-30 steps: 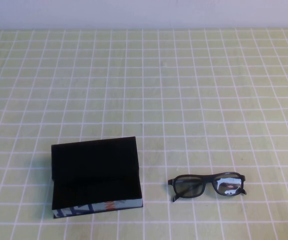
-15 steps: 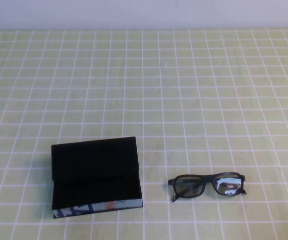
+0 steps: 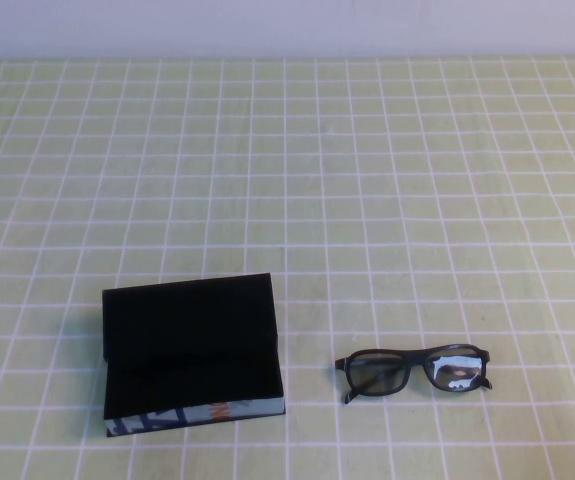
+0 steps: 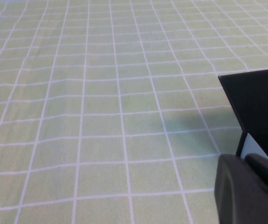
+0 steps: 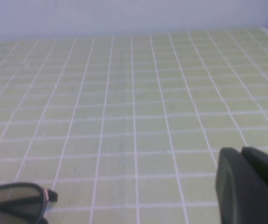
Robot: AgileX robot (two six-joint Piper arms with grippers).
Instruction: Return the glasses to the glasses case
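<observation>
1. Counter [image 3: 367,180]: green-yellow cloth with a white grid, seen from the high view. Only two things lie on it.
2. Glasses case [image 3: 192,355] sits at about 7 o'clock of the high view, lid open and tilted back, dark lining showing, patterned front edge toward the robot. A corner of its lid [image 4: 259,105] shows in the left wrist view.
3. Glasses [image 3: 414,370] lie at about 5 o'clock, on the counter, well apart from the case at its 3 o'clock side, front rim toward the robot. One lens end [image 5: 17,200] shows in the right wrist view.
4. Left hand [image 4: 248,189]: absent from the high view; only a dark finger edge shows in its own wrist view, near the case. It is pressed together.
5. Right hand [image 5: 248,184]: also absent from the high view; a dark edge shows in its wrist view, near the glasses. It is pressed together too. Neither hand holds anything that shows.
6. Judgement: task not begun; step in hand is reaching for the glasses, likely with the right arm.
7. To do it well: come down over the bridge or one rim, pinch the frame and not the lens, lift level, carry toward 9 o'clock, lower lengthwise into the open tray clear of the lid.
</observation>
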